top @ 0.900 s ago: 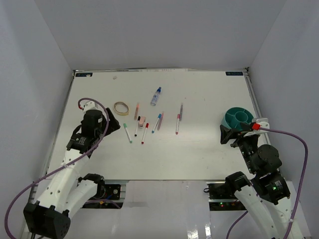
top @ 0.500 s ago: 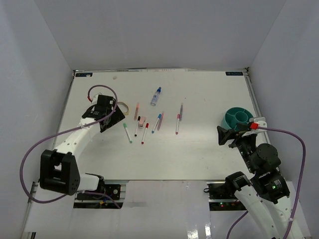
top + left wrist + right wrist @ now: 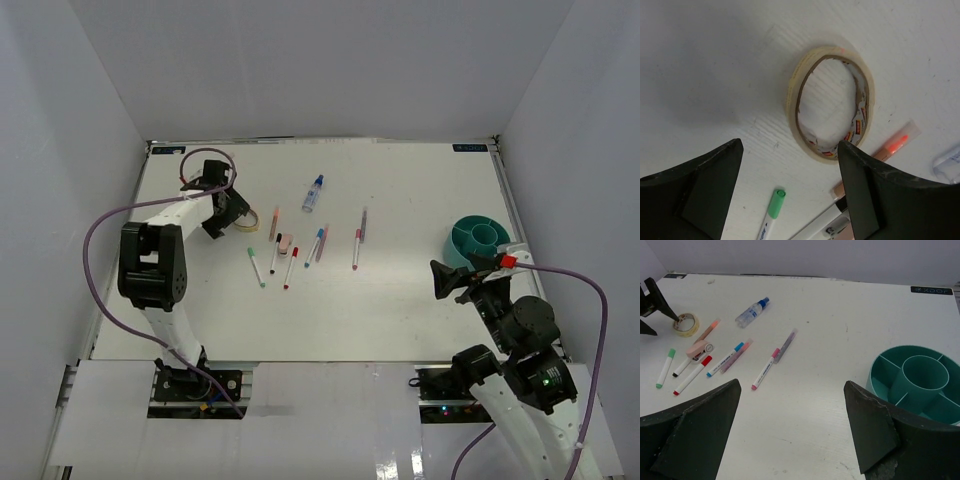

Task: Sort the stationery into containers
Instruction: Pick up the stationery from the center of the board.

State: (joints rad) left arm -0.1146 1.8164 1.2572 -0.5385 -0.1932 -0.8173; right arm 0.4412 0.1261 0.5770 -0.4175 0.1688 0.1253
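Tape ring (image 3: 794,100): flat on the surface (image 3: 715,60), upper left of the top view. In the left wrist view, just above the gap between the left fingers (image 3: 705,190), offset toward the right-hand one; fingers apart, empty. Nearer arm: left. Teal bowl (image 3: 880,382) well apart at far right, by the right fingers (image 3: 695,430), likewise spread, empty.
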